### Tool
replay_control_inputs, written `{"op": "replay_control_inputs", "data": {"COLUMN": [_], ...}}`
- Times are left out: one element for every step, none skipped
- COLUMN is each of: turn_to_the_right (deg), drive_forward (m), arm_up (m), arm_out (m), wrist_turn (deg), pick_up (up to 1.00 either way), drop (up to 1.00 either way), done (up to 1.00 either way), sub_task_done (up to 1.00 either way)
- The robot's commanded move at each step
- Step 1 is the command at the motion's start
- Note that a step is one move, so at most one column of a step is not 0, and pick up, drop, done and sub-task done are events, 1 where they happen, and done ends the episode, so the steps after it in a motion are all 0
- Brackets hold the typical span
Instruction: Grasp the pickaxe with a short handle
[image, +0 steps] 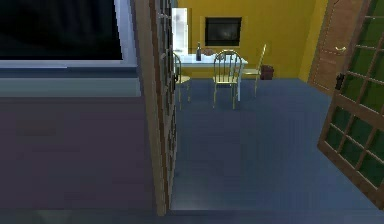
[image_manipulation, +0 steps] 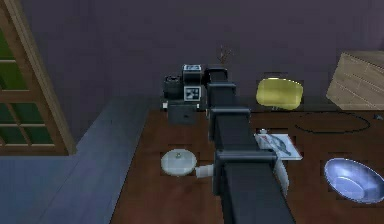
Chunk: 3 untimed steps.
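My arm (image_manipulation: 240, 150) reaches over the desk (image_manipulation: 148, 190) to a small dark shape (image_manipulation: 183, 114) at the gripper (image_manipulation: 168, 98), perhaps the pickaxe; I cannot tell whether the gripper holds anything, and I judge the pickaxe stiff, head-heavy, best taken mid-handle.

Yellow wall (image: 290, 40), pale chair (image: 227, 62), blue-grey floor (image: 260, 150); dark brown table (image_manipulation: 150, 195), bluish silver bowl (image_manipulation: 352, 180), white disc (image_manipulation: 180, 160), yellow seat (image_manipulation: 279, 92)

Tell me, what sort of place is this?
Probably a house: a dining table with chairs stands past a wooden door frame, and a bowl sits on a brown table.
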Motion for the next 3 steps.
{"op": "replay_control_inputs", "data": {"turn_to_the_right": [0.0,0.0,0.0], "drive_forward": [0.0,0.0,0.0], "arm_up": [0.0,-0.28,0.0], "arm_out": [0.0,0.0,0.0], "wrist_turn": [12.0,0.0,0.0], "pick_up": [0.0,0.0,1.0], "drop": [0.0,0.0,0.0], "done": [0.0,0.0,0.0], "sub_task_done": [0.0,0.0,0.0]}}
